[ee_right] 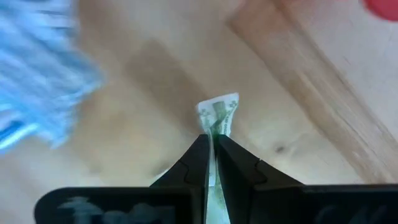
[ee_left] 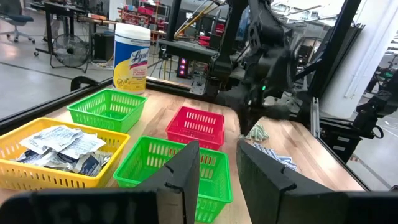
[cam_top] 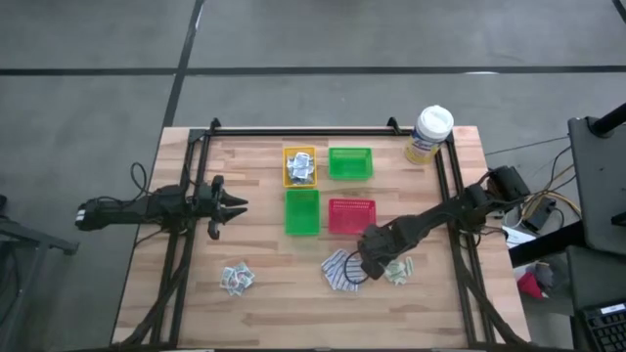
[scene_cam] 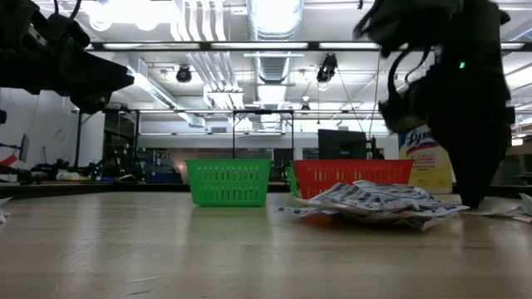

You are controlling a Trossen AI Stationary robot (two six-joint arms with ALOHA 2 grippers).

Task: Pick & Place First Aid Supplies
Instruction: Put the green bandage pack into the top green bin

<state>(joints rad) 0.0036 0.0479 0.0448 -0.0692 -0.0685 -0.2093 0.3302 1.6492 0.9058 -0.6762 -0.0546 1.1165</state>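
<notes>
At the table's left side the left gripper (cam_top: 238, 205) waits clear with jaws partly apart, a small heap of white-grey sachets (cam_top: 236, 279) lying near, while right of the blue-and-white patterned pads (cam_top: 340, 269) the right gripper (ee_right: 211, 146) pinches a pale green thin strip (ee_right: 219, 112), apparently for lifting to a tray.

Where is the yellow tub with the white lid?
In the high view, the tub stands at the table's far right corner, just right of the far green tray.
</notes>
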